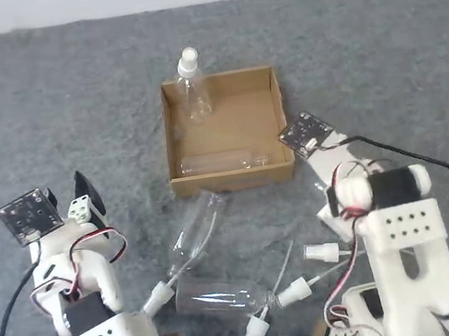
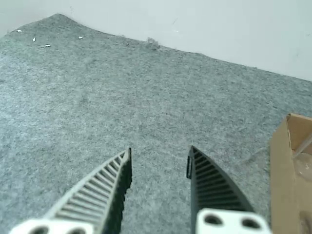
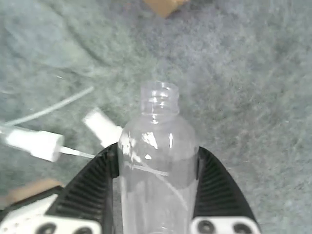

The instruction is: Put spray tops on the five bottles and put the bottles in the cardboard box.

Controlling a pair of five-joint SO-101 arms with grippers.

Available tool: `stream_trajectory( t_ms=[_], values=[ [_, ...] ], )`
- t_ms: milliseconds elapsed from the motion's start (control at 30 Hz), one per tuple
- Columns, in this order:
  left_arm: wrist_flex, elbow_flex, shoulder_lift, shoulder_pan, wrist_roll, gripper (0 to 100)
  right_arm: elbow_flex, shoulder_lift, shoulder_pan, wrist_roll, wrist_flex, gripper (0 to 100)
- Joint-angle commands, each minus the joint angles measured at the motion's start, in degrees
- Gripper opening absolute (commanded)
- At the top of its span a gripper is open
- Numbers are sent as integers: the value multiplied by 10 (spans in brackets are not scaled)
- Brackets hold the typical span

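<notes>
So the right wrist view is where the action is: the right gripper [image 3: 157, 152] is clamped on a clear bottle [image 3: 157, 117], with both black jaws pressed against its sides. The bottle's long axis runs straight out along the gripper, and its threaded neck is open and uncapped, pointing away from the camera over the grey carpet [image 3: 253, 97]. Near it on the carpet there's a loose spray top [image 3: 35, 141] with its thin tube sticking out. The high view gives the bigger picture instead. The cardboard box [image 1: 172, 142] sits in the middle. A capped bottle [image 1: 194, 96] stands upright against its far wall, white top pointing up. A flat bottle [image 1: 215, 163] lies along the near wall, long axis side to side. In front of the box a slanted bottle [image 1: 197, 223] lies diagonally with its narrow end toward the near left. Further forward a crosswise bottle [image 1: 223, 297] lies side to side. Each of those two has a white top at one end, but I can't tell if either is actually screwed on. The left wrist view has the left gripper [image 2: 158, 156] hanging over bare carpet with its jaws spread apart, and the box's edge off to one side. The bottles are plain clear plastic, and I can't make out any readable writing on them.
</notes>
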Motion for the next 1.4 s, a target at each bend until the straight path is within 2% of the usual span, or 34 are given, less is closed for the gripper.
stream_trajectory(
  t_ms=[0,200,467,700,833,1100,1367],
  values=[
    [-20,-5,-8,-3,-4,177,-11,-51,-59,-75,32,58],
    [-20,-5,-8,-3,-4,177,-11,-98,-92,-120,46,61],
    [-20,-5,-8,-3,-4,177,-10,-148,-92,-121,36,59],
    [-20,-5,-8,-3,-4,177,-9,-171,-92,-123,-15,58],
    [-20,-5,-8,-3,-4,177,-7,-173,-94,-171,-64,58],
    [-20,-5,-8,-3,-4,177,-7,-174,-153,-235,-120,58],
    [-20,-5,-8,-3,-4,177,-6,-175,-155,-263,-131,58]
  ],
)
